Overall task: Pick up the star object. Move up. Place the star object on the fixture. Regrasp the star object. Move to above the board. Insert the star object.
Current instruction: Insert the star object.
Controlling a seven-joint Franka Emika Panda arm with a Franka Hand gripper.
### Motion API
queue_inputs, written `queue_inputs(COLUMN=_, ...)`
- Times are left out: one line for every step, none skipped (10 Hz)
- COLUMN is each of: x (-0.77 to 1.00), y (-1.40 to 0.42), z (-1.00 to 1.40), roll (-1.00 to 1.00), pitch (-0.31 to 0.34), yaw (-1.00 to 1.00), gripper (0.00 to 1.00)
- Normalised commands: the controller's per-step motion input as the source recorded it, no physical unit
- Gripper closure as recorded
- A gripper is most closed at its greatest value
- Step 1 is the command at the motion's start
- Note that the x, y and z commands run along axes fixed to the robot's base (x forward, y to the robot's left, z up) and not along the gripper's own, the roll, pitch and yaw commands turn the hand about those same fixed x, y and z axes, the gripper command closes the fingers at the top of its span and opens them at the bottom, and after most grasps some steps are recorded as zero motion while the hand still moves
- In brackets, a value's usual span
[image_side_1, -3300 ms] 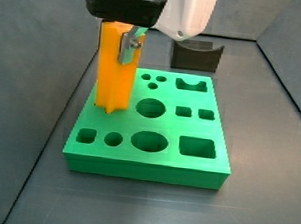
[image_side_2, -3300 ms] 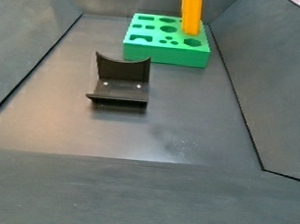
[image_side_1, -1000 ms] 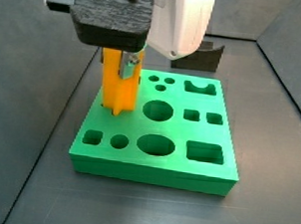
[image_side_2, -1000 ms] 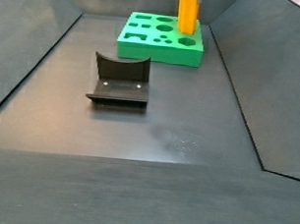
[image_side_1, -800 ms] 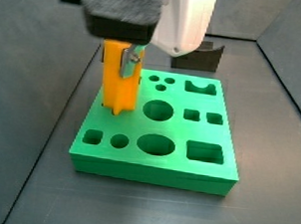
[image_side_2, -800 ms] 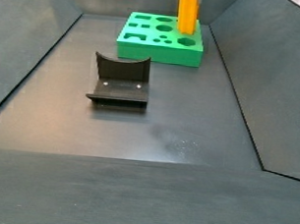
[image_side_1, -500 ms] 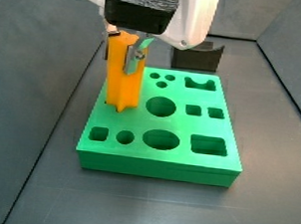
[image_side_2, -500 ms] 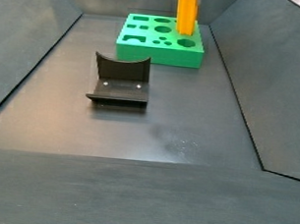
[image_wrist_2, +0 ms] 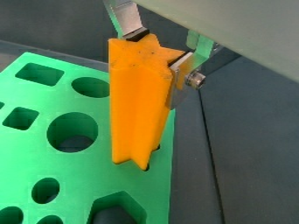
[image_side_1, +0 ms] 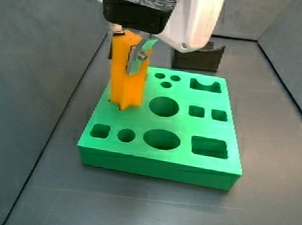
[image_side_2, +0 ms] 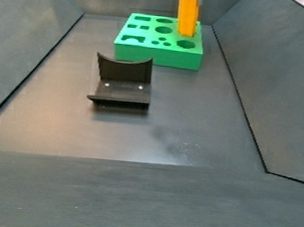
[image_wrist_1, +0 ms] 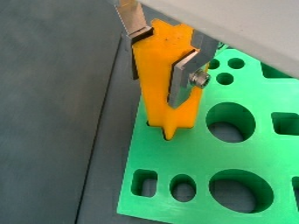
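My gripper (image_side_1: 130,44) is shut on the star object (image_side_1: 125,77), a long orange ridged bar held upright by its upper part. Both wrist views show a silver finger on either side of the star object (image_wrist_1: 163,83) (image_wrist_2: 138,96), with the gripper (image_wrist_1: 163,57) (image_wrist_2: 158,54) clamping it. The bar's pointed lower end sits at the top face of the green board (image_side_1: 162,167) (image_wrist_1: 268,153) (image_wrist_2: 30,149), close to one edge. I cannot tell whether it is inside a hole. A side view shows the star object (image_side_2: 187,11) over the board (image_side_2: 153,54); the gripper is cut off there.
The dark fixture (image_side_2: 120,81) (image_side_1: 200,57) stands on the grey floor apart from the board. The board has round, square and oval cut-outs beside the bar. Sloping dark walls enclose the floor.
The gripper and the star object have shifted a little sideways, and the board has slid the same way with them. The grip is unchanged.
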Motion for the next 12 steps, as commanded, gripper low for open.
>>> queue_inputs(x=-0.04, y=0.0, z=0.0, roll=-0.01, pitch=-0.031, yaw=0.05, gripper=1.0)
queue_inputs(x=0.0, y=0.0, z=0.0, roll=-0.01, pitch=0.0, yaw=0.0, gripper=1.0)
queue_inputs(x=0.0, y=-0.12, z=-0.11, roll=0.12, pitch=0.02, yaw=0.0, gripper=1.0)
queue_inputs(x=0.3, y=-0.17, z=-0.27, roll=0.24, pitch=0.37, yaw=-0.13, gripper=1.0)
queue_inputs(x=0.15, y=0.0, z=-0.17, roll=0.12, pitch=0.444, yaw=-0.35, gripper=1.0)
queue_inputs(x=0.03, y=0.0, z=-0.16, roll=0.04, pitch=0.473, yaw=-0.45, gripper=1.0)
queue_inputs(x=0.0, y=0.0, z=-0.24, roll=0.0, pitch=0.476, yaw=-0.61, gripper=1.0)
queue_inputs(x=0.0, y=0.0, z=-0.19, roll=-0.08, pitch=0.491, yaw=-0.62, gripper=1.0)
queue_inputs(x=0.0, y=0.03, z=-0.1, roll=-0.18, pitch=0.5, yaw=-0.5, gripper=1.0)
queue_inputs(x=0.0, y=0.07, z=-0.04, roll=-0.27, pitch=0.5, yaw=-0.41, gripper=1.0)
queue_inputs(x=0.0, y=0.17, z=-0.08, roll=-0.26, pitch=0.5, yaw=-0.37, gripper=1.0)
queue_inputs(x=0.23, y=0.21, z=-0.33, roll=-0.15, pitch=0.41, yaw=-0.17, gripper=1.0)
